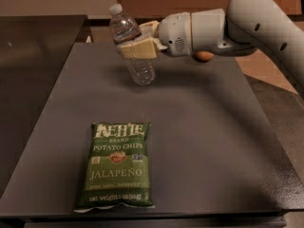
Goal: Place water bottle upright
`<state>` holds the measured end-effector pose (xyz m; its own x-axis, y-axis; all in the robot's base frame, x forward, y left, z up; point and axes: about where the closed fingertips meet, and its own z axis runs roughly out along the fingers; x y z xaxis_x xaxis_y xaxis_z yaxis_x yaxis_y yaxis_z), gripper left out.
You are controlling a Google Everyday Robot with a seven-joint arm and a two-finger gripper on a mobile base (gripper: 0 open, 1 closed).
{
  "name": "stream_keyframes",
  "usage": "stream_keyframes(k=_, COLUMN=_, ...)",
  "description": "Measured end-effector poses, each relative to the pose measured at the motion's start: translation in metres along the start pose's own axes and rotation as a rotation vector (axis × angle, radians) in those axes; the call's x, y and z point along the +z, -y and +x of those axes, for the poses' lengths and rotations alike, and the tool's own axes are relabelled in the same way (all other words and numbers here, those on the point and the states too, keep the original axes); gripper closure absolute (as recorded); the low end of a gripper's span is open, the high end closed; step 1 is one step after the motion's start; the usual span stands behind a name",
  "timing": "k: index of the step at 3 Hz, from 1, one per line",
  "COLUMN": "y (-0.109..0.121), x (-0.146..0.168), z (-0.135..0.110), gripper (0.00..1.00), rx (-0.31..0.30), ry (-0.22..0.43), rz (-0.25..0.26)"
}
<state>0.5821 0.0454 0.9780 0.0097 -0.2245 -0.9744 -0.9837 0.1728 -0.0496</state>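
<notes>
The water bottle (137, 65) is clear ribbed plastic with a white cap at its top left. It is tilted slightly, cap end leaning left, with its base just above or touching the dark table (204, 127) at the far middle. My gripper (137, 46) is shut on the bottle's middle, its cream fingers (138, 49) clamped across it. The white arm reaches in from the upper right.
A green Kettle jalapeño chip bag (117, 165) lies flat at the front left of the table. An orange fruit (204, 56) sits at the far edge, mostly hidden behind the arm. A second dark surface (33, 70) adjoins on the left.
</notes>
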Motion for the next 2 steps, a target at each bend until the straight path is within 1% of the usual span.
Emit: stream_keyframes(k=2, y=0.002, x=0.01, z=0.016, gripper=1.0, rx=-0.005, ry=0.099, rz=-0.004)
